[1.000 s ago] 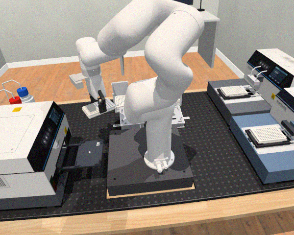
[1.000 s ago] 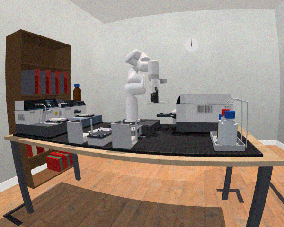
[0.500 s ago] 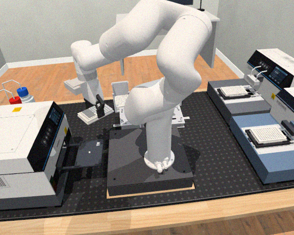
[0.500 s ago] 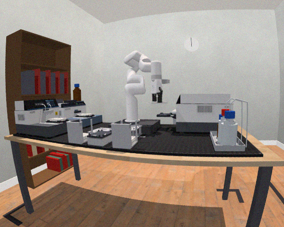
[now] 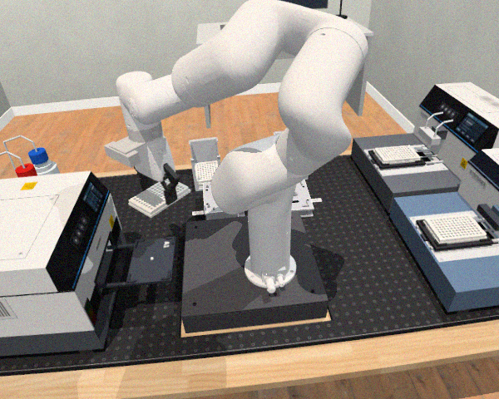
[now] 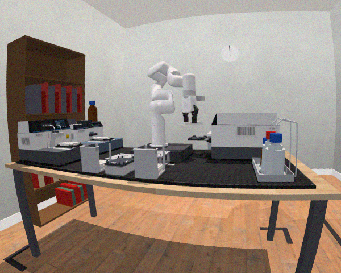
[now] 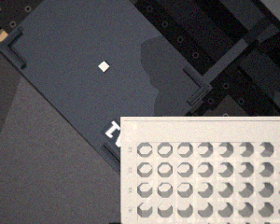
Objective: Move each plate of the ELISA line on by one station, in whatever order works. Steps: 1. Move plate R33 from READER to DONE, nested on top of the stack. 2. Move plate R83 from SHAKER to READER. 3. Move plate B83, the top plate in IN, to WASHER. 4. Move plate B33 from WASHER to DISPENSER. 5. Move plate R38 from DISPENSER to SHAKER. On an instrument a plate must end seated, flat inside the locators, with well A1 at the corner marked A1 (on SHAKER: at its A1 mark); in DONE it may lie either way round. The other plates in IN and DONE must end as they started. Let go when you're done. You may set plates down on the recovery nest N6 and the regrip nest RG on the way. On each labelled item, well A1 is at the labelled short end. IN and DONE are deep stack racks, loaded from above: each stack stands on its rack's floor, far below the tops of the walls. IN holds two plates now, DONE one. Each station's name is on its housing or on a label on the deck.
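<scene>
The tool (image 5: 170, 185) is clenched on a white well plate (image 5: 157, 196), fingers spread wide across it, holding it level in open air well above the surface (image 5: 361, 240). Below and off to one side, the reader's dark tray (image 5: 151, 259) lies bare — its corner locators and A1 mark show just past the plate's edge in the wrist view. Beyond the tool stands a walled stack rack (image 5: 204, 150); farther off, two instruments carry seated plates (image 5: 455, 228).
</scene>
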Robot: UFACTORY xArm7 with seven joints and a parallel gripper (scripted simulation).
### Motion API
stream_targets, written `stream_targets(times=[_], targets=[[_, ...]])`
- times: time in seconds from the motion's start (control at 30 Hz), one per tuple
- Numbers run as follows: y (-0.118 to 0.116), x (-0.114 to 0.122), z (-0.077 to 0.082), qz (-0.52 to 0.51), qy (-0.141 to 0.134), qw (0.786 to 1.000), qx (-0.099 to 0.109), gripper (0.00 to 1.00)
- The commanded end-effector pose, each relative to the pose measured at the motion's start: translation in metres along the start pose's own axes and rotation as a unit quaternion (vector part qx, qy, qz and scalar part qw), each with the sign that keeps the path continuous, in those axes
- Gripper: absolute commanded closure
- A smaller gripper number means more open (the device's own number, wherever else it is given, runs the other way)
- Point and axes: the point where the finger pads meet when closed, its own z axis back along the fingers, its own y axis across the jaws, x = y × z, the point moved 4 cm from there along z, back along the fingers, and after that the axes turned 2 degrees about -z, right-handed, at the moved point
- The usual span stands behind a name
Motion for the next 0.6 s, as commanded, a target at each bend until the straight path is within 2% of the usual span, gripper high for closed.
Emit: stream_targets(times=[0.0, 0.13, 0.43, 0.57], targets=[[-0.007, -0.012, 0.001, 0.025, 0.001, 1.000, 0.002, 1.00], [-0.015, -0.023, 0.001, 0.049, 0.001, 0.999, 0.002, 1.00], [-0.016, -0.025, 0.001, 0.089, 0.001, 0.996, 0.002, 1.00], [-0.023, -0.036, 0.001, 0.113, 0.001, 0.994, 0.002, 1.00]])
